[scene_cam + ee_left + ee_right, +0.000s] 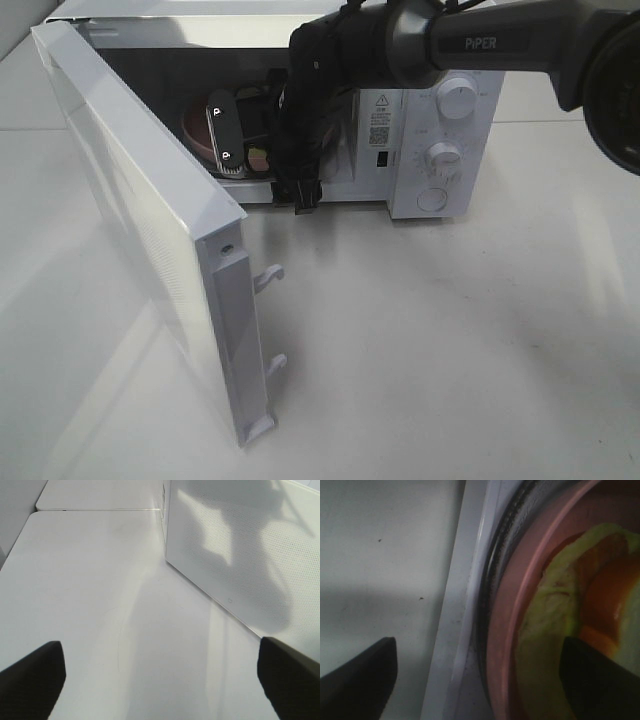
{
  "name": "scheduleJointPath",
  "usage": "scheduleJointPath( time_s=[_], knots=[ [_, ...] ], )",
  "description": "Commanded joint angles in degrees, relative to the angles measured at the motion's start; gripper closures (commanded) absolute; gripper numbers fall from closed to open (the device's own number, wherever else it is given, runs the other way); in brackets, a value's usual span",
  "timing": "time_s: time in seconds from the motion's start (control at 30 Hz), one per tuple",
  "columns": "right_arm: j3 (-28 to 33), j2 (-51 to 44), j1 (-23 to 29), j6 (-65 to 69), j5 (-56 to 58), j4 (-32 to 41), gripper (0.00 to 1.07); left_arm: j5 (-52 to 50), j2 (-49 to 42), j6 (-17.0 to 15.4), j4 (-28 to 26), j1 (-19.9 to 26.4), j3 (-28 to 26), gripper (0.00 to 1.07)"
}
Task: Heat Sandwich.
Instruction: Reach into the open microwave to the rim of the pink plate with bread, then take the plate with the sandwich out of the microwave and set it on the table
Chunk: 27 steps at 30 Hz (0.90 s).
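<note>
The white microwave (405,165) stands open, its door (150,220) swung out to the left. Inside, the pink plate (193,128) sits on the glass turntable, with a bit of the sandwich (260,158) showing. My right gripper (245,150) reaches into the cavity over the plate's near edge. In the right wrist view the right gripper (480,690) is open, its fingers (357,680) wide on either side of the plate rim (505,630), and the yellowish-green sandwich (545,630) lies close beneath. My left gripper (160,680) is open and empty above the table.
The door's latch hooks (270,278) stick out toward the table's middle. The control panel with knobs (445,155) is right of the cavity. The left wrist view shows the door's dotted outer face (235,555) close by and white tabletop (90,580).
</note>
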Motion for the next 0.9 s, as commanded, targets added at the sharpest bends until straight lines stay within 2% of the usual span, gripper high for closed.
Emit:
scheduleJointPath(
  time_s=[0.03, 0.13, 0.17, 0.2, 0.23, 0.27, 0.3, 0.33, 0.37, 0.9],
  knots=[
    [-0.46, 0.29, 0.11, 0.29, 0.86, 0.69, 0.32, -0.46, -1.60, -0.29, 0.23, 0.06, 0.17, 0.08],
    [-0.46, 0.34, 0.11, 0.29, 0.97, 0.74, 0.52, -0.46, -1.60, -0.29, 0.23, 0.06, 0.17, 0.08],
    [-0.46, 0.34, 0.11, 0.29, 0.97, 0.74, 0.52, -0.46, -1.60, -0.29, 0.23, 0.06, 0.17, 0.08],
    [-0.46, 0.34, 0.11, 0.46, 0.97, 0.86, 0.67, -0.46, -1.60, -0.29, 0.23, 0.06, 0.17, 0.08],
    [-0.46, 0.34, 0.11, 0.63, 1.03, 0.86, 0.76, -0.46, -1.60, -0.29, 0.23, 0.06, 0.17, 0.08],
    [-0.46, 0.34, 0.11, 0.80, 1.09, 0.86, 0.84, -0.46, -1.60, -0.29, 0.23, 0.06, 0.17, 0.08],
    [-0.46, 0.34, 0.11, 0.80, 1.09, 0.86, 0.84, -0.46, -1.60, -0.29, 0.23, 0.06, 0.17, 0.08],
    [-0.46, 0.34, 0.11, 1.03, 1.26, 0.86, 1.02, -0.46, -1.60, -0.29, 0.23, 0.06, 0.17, 0.08],
    [-0.46, 0.34, 0.11, 1.26, 1.26, 0.86, 1.07, -0.46, -1.60, -0.29, 0.23, 0.06, 0.17, 0.08],
    [-0.46, 0.17, 0.11, -1.49, 4.01, 1.15, 1.07, -0.46, -1.60, -0.29, 0.23, 0.06, 0.17, 0.08]
  ],
)
